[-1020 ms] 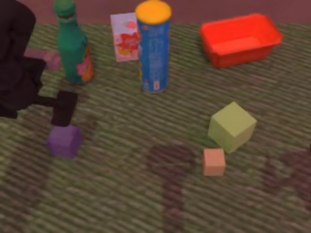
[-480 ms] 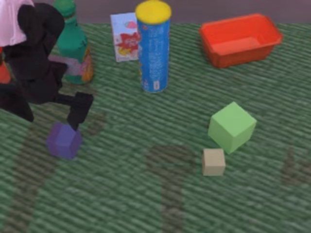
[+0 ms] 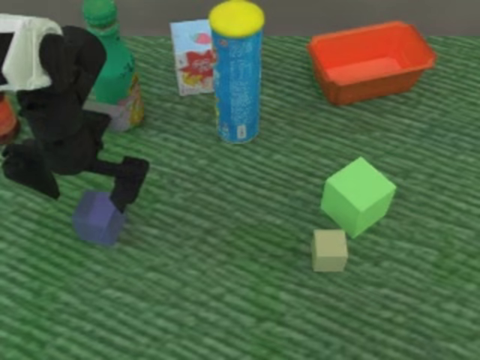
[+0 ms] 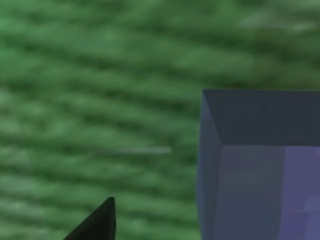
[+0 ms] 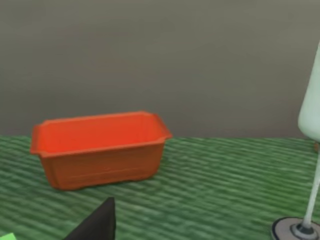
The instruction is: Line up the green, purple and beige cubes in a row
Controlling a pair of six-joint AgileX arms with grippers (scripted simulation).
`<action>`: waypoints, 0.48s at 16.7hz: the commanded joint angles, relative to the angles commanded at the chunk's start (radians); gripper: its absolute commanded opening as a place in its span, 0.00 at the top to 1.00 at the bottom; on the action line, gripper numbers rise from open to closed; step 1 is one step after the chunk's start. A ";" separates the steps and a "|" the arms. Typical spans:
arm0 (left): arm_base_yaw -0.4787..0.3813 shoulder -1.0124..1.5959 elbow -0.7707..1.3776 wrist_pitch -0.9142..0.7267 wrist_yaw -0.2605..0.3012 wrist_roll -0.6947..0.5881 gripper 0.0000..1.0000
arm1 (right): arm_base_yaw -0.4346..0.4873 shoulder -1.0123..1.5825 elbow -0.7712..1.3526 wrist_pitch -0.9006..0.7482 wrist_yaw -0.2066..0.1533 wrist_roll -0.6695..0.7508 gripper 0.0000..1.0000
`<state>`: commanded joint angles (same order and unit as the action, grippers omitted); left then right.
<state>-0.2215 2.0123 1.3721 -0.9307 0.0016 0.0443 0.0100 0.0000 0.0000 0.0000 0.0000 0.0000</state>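
Note:
The purple cube (image 3: 94, 217) lies at the table's left. My left gripper (image 3: 124, 192) hangs low over its far right corner, open, with nothing held. In the left wrist view the purple cube (image 4: 260, 165) fills one side, a gap of cloth away from one dark fingertip (image 4: 102, 224); the other finger is out of view. Right of centre sits the green cube (image 3: 358, 195), and the small beige cube (image 3: 330, 250) lies just in front of it. My right gripper is outside the top view; one fingertip (image 5: 100, 222) shows in its wrist view.
Along the back stand a green bottle (image 3: 112, 67), a white printed card (image 3: 192, 56), a tall blue can with a yellow lid (image 3: 237, 75) and an orange-red tub (image 3: 371, 60). The tub (image 5: 100, 150) also faces the right wrist camera.
My left arm has swung in from the left and lowered, carrying its gripper rightward and down onto the purple cube's far right corner. None of the cubes has moved.

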 joint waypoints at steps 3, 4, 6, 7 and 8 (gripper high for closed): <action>0.000 0.058 -0.067 0.131 0.000 0.000 0.00 | 0.000 0.000 0.000 0.000 0.000 0.000 0.00; 0.000 0.074 -0.086 0.166 0.001 0.000 0.00 | 0.000 0.000 0.000 0.000 0.000 0.000 0.00; 0.000 0.095 -0.108 0.204 0.001 0.001 0.00 | 0.000 0.000 0.000 0.000 0.000 0.000 0.00; 0.000 0.097 -0.110 0.207 0.001 0.001 0.00 | 0.000 0.000 0.000 0.000 0.000 0.000 0.00; 0.000 0.097 -0.110 0.207 0.001 0.001 0.00 | 0.000 0.000 0.000 0.000 0.000 0.000 0.00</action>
<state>-0.2218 2.1091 1.2619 -0.7236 0.0023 0.0449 0.0100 0.0000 0.0000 0.0000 0.0000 0.0000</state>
